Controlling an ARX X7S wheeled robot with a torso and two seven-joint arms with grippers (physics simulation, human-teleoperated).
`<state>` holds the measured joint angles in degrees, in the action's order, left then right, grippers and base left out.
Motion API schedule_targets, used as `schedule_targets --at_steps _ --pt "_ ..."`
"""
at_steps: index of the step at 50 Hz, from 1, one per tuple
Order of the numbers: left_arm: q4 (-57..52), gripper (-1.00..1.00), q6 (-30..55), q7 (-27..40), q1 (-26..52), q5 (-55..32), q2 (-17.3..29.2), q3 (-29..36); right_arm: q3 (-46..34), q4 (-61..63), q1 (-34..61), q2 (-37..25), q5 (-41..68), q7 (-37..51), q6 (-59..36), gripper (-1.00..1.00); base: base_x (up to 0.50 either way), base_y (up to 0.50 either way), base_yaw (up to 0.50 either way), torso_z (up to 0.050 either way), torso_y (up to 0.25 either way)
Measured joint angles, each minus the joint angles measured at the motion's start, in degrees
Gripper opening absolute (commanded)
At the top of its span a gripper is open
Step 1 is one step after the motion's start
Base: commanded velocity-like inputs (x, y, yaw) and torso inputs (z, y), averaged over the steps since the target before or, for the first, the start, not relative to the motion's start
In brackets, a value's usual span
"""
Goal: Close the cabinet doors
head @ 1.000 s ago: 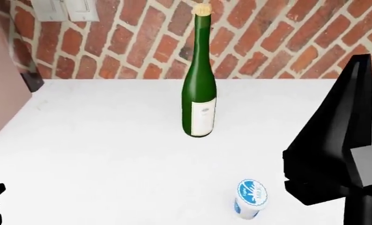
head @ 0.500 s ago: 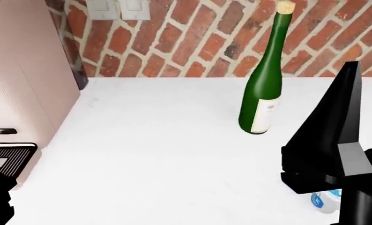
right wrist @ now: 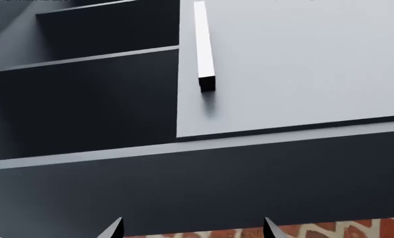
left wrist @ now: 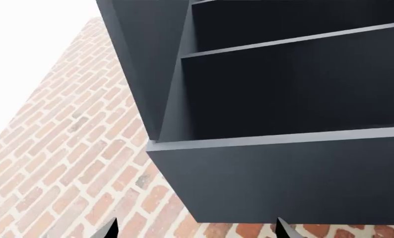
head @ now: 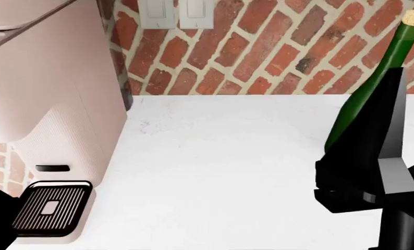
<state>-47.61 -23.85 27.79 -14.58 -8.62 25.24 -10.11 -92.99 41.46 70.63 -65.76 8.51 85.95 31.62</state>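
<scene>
Dark wall cabinet point(left wrist: 276, 99) hangs on the red brick wall point(left wrist: 71, 163) above the white countertop point(head: 221, 172), out of the head view; only the wrist cameras see it from below. Left wrist view: open bay, bare shelves, an open door leaf at the left. Right wrist view: one flat grey door panel point(right wrist: 296, 64) with a pale bar handle point(right wrist: 204, 44) looks shut or nearly shut over its bay; the bay next to it gapes open.

Left gripper point(left wrist: 195, 229): two fingertips spread apart, holding nothing. Right gripper point(right wrist: 191, 227): same, tips apart and empty. Both sit under the cabinet's bottom edge, not touching it.

Task looks barely started, and an open door leaf is visible in the left wrist view.

Risks, my read:
- raising an arm blind could jam the fingers into the underside panel or a shelf edge.
- green glass wine bottle point(head: 381, 83) stands just behind the right arm point(head: 370, 172); a sideways swing could knock it over.
- beige coffee machine point(head: 47, 114) crowds the left side, limiting elbow room.
</scene>
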Motion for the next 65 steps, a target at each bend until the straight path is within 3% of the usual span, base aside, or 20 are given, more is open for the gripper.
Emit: schedule_targets --at_steps 32,36,51,65 --pt "-1.6 1.0 1.8 1.0 1.0 -2.4 1.6 -1.1 4.3 -1.4 -3.8 -0.4 1.2 0.9 2.4 1.0 0.0 0.17 0.0 0.0 0.0" --pt "-3.1 1.0 3.3 1.8 3.3 -8.2 4.6 -4.0 4.9 -1.9 -4.4 -0.4 1.5 1.0 3.6 1.0 0.0 0.0 0.0 0.0 0.0" --pt "-2.9 1.0 -0.8 4.2 7.4 -44.8 17.9 -21.7 7.4 -3.1 -6.2 -0.7 2.7 0.8 7.2 1.0 0.0 0.0 0.0 0.0 0.0" --pt "0.8 1.0 -4.0 4.3 8.7 -64.9 25.3 -30.9 9.4 -3.5 -7.5 -1.2 3.3 0.5 8.3 1.0 0.0 0.0 0.0 0.0 0.0"
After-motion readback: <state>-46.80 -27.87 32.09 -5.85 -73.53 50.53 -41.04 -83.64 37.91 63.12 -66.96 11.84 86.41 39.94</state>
